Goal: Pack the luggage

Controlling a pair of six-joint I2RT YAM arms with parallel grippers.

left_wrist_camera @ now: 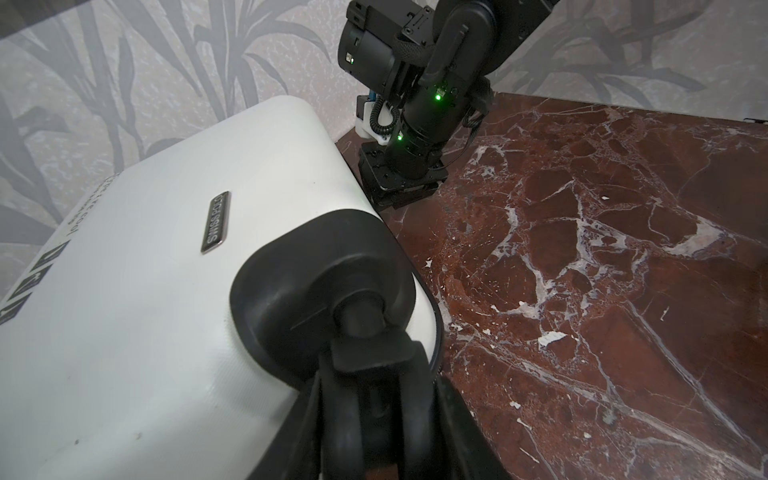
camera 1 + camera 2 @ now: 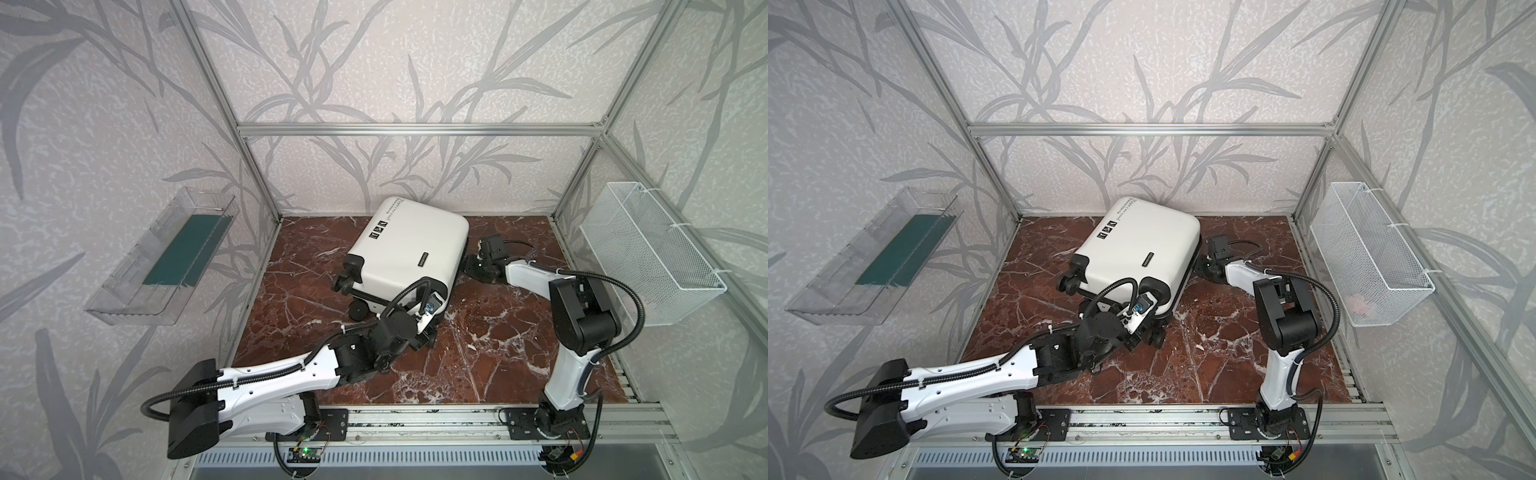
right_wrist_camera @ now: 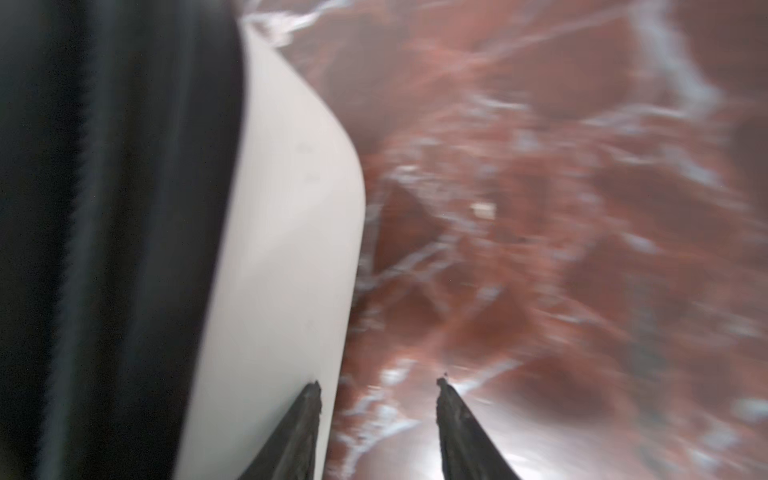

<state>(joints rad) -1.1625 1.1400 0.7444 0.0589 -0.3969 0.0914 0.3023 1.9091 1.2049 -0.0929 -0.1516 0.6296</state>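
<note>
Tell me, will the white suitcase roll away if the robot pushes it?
Probably not: the suitcase lies on a broad side, so each wheel points sideways, not down. Its smooth hard shell would likely slide across the shiny table, staying stiff.

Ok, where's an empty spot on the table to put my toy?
Biggest bare patch: front of the table, between the left arm and right arm. Also the back right corner, behind the right arm. Crowded around the luggage, where both arms reach.

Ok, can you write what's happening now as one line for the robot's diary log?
luggage: closed, lying on table | left gripper: shut on wheel | right gripper: open, beside luggage's side
</note>
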